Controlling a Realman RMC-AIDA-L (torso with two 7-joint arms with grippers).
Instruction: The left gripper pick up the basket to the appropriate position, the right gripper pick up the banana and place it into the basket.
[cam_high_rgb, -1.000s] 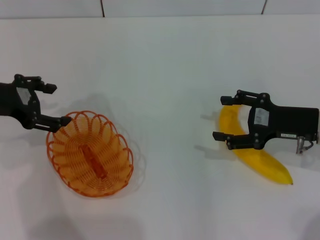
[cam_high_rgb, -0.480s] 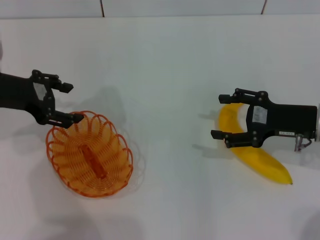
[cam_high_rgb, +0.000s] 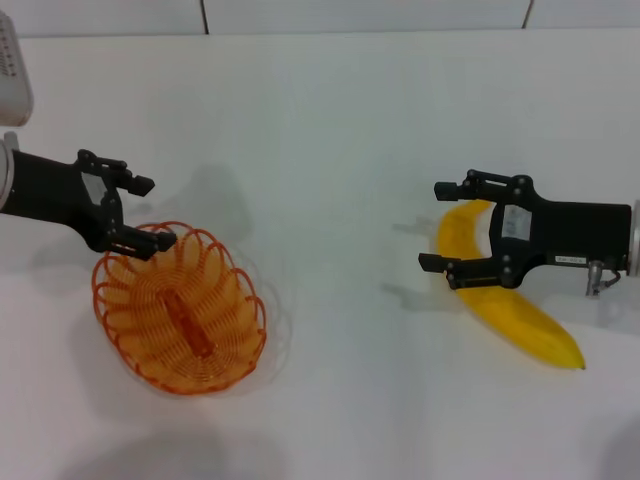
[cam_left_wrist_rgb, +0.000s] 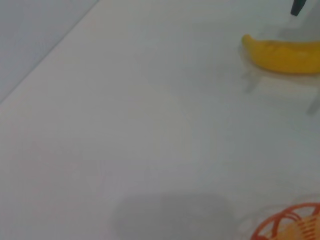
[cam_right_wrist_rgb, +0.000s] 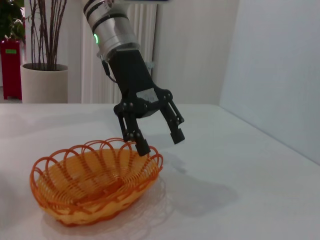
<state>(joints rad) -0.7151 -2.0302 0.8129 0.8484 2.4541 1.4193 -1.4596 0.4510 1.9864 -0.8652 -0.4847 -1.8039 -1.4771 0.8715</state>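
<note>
We have the left claw (cam_high_rgb: 148, 213) spread wide at the far rim of the basket (cam_high_rgb: 180, 308), one finger (cam_right_wrist_rgb: 141, 146) down at the rim loops, the other clear beyond it. The basket rests on the bench (cam_high_rgb: 330, 130), empty. To grip well, we judge the lower finger should slip inside the rim so the wire sits between both fingers before we clench, then lift gently; wire will flex and tilt. Our right claw (cam_high_rgb: 440, 226) hovers agape astride the banana (cam_high_rgb: 500, 305), which lies on the bench well apart from the basket, not yet gripped.
</note>
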